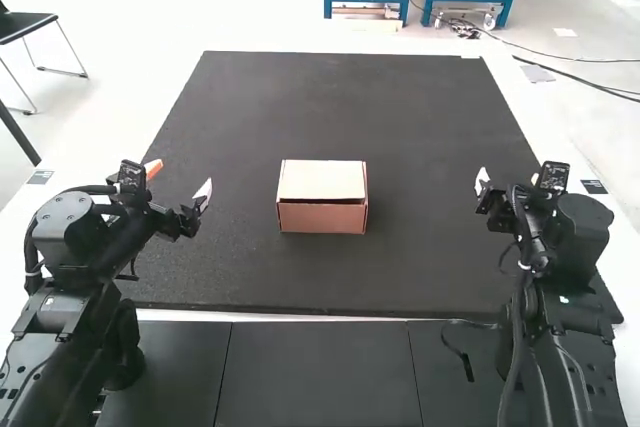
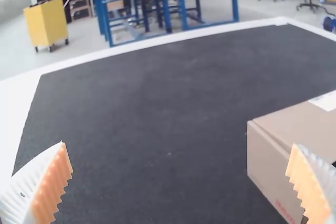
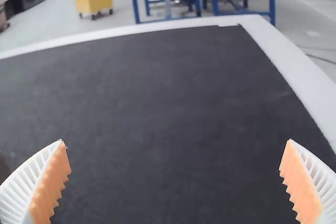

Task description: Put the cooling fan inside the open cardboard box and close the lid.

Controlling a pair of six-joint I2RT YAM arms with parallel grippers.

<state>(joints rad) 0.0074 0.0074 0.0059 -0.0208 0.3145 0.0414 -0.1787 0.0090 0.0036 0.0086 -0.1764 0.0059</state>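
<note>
A brown cardboard box (image 1: 322,196) sits with its lid flat shut in the middle of the black mat (image 1: 350,97). My left gripper (image 1: 180,179) hovers open at the mat's left edge, well to the left of the box, with nothing between its white ribbed fingers. The left wrist view has a corner of the box (image 2: 294,145) beyond the open left gripper (image 2: 178,192). My right gripper (image 1: 510,185) is held open over the mat's right edge, apart from the box. The right wrist view has bare mat between the spread fingers of the right gripper (image 3: 176,190).
The mat lies on a white table (image 1: 120,107) whose border runs around it. Both arm bases stand at the near edge, left (image 1: 60,247) and right (image 1: 560,247). Open mat surrounds the box on all sides.
</note>
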